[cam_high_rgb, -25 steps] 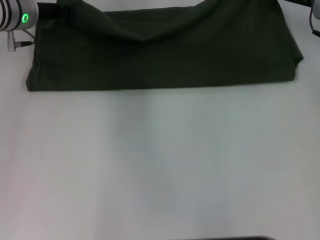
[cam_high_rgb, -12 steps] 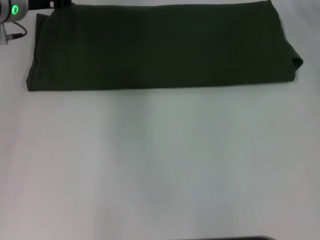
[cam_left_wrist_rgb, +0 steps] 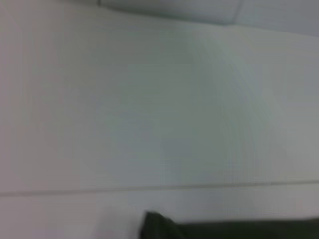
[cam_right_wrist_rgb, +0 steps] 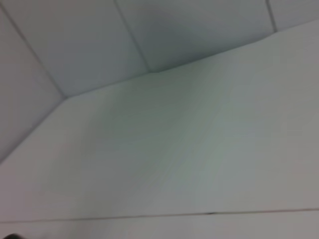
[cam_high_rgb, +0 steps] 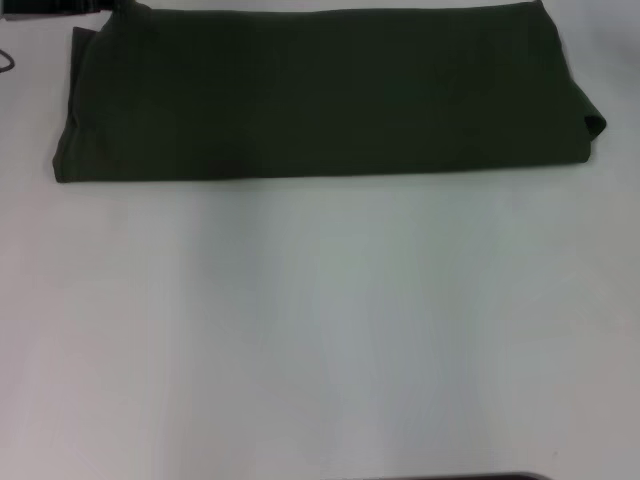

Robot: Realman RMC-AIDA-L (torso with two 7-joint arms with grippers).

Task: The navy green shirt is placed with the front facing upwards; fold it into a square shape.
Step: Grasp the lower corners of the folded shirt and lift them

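The navy green shirt (cam_high_rgb: 320,95) lies flat as a long folded band across the far part of the white table (cam_high_rgb: 320,330), plain dark cloth facing up, no lettering showing. One end has a small bulge (cam_high_rgb: 594,124). A dark piece of my left gripper (cam_high_rgb: 60,7) shows at the view's top left edge, just beyond the shirt's far left corner. A dark corner of the shirt (cam_left_wrist_rgb: 167,227) shows in the left wrist view. My right gripper is out of view.
The right wrist view shows only the white tabletop (cam_right_wrist_rgb: 189,149) and pale wall panels (cam_right_wrist_rgb: 75,40) behind it. A dark strip (cam_high_rgb: 470,477) lies along the table's near edge.
The shirt's far edge, lifted and sagging a second ago, now lies flat. My left arm has drawn back toward the top left edge, and the right arm has left the view.
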